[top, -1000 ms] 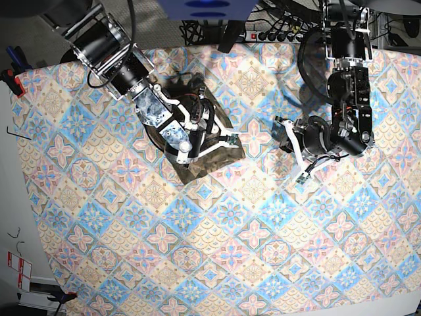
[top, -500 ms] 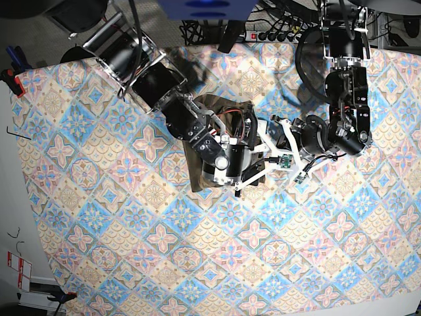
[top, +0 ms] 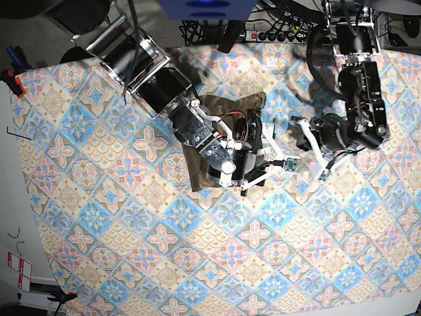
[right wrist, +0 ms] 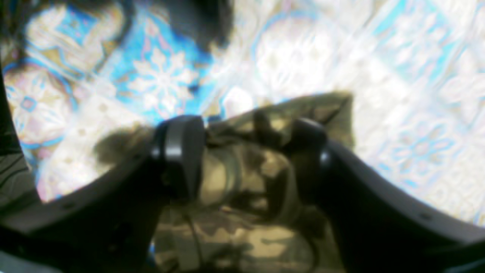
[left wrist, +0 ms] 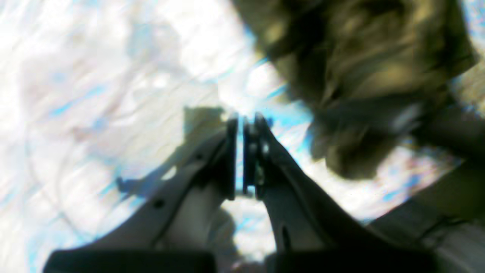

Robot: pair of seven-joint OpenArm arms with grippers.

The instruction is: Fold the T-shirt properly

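Pastel blue-and-pink tile-patterned tablecloth [top: 131,263] covers the whole worktop, with a power strip [top: 276,33] and cables beyond its far edge. Near the middle of it lies the T-shirt [top: 200,161], camouflage-printed and already gathered into a compact, roughly rectangular bundle rather than spread flat.

Directly over that bundle is the right gripper [right wrist: 246,151]; its wrist view shows the two fingers [right wrist: 182,155] standing partway apart with a thick wad of camouflage cloth visible below through the gap between them, so it appears to be open above a folded edge of the shirt. A hold there would make sense as the means of carrying one layer across the rest, or of pressing the stack into shape. Blur hides exactly which edge it is above.

Off to the side, apart from the shirt, the left gripper [left wrist: 242,151] hangs above bare tablecloth with its jaws closed together and nothing between them. It seems parked out of the way so the other arm has room. By my judgement the fold is well advanced, with tidying or a last fold left.
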